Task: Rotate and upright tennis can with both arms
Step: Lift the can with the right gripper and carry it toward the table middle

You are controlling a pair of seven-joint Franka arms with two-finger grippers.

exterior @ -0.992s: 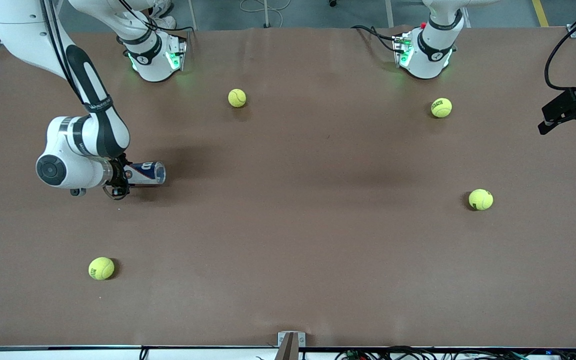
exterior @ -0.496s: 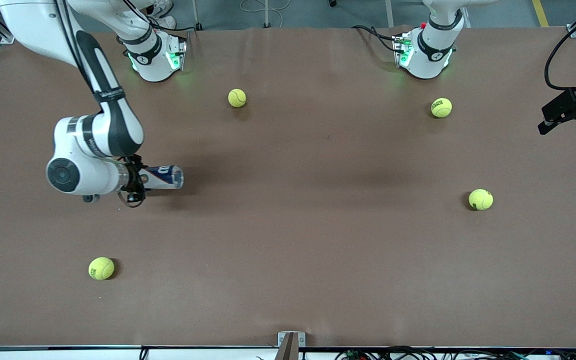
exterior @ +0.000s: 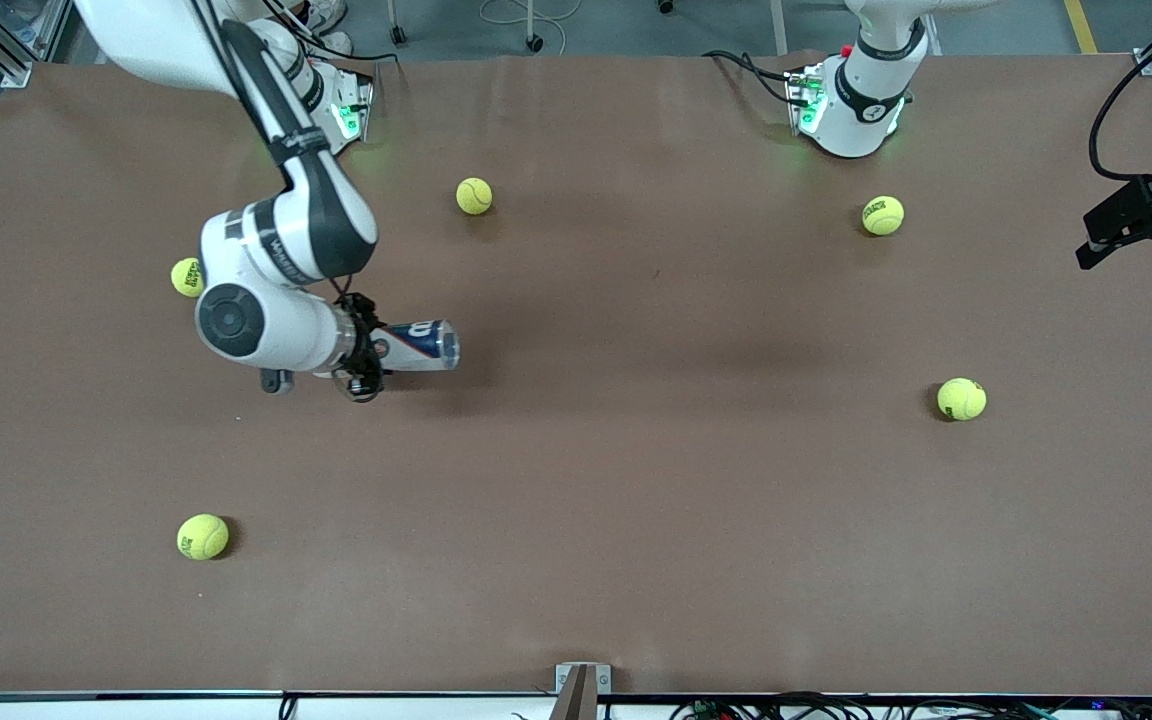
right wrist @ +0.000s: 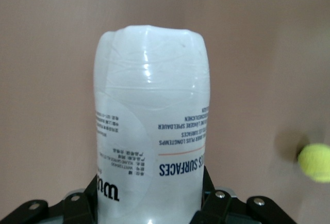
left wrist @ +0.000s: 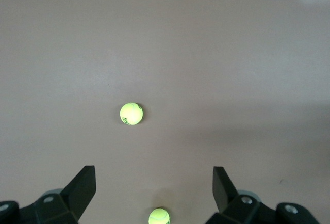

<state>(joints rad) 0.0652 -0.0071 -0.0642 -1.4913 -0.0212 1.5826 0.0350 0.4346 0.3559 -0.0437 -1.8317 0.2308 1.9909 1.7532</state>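
Observation:
The tennis can point(exterior: 421, 345) is a clear tube with a white and navy label. It lies level in the air over the table, one end pointing toward the left arm's end. My right gripper point(exterior: 366, 352) is shut around its middle. In the right wrist view the tennis can point(right wrist: 149, 105) fills the middle, and the black fingers point(right wrist: 207, 189) of the right gripper point(right wrist: 149, 195) press on both of its sides. My left gripper point(exterior: 1141, 250) waits open at the left arm's end of the table. In its own view the left gripper point(left wrist: 154, 182) has nothing between its fingers.
Several yellow-green tennis balls lie scattered: one point(exterior: 474, 196) near the right arm's base, one point(exterior: 186, 277) beside the right arm's wrist, one point(exterior: 202, 536) near the front edge, and two point(exterior: 882, 215) point(exterior: 961, 398) toward the left arm's end. The brown table point(exterior: 636, 500) is flat.
The right arm has carried the tennis can toward the middle of the table, still level. A tennis ball that the arm hid now shows beside it. The left arm has not moved.

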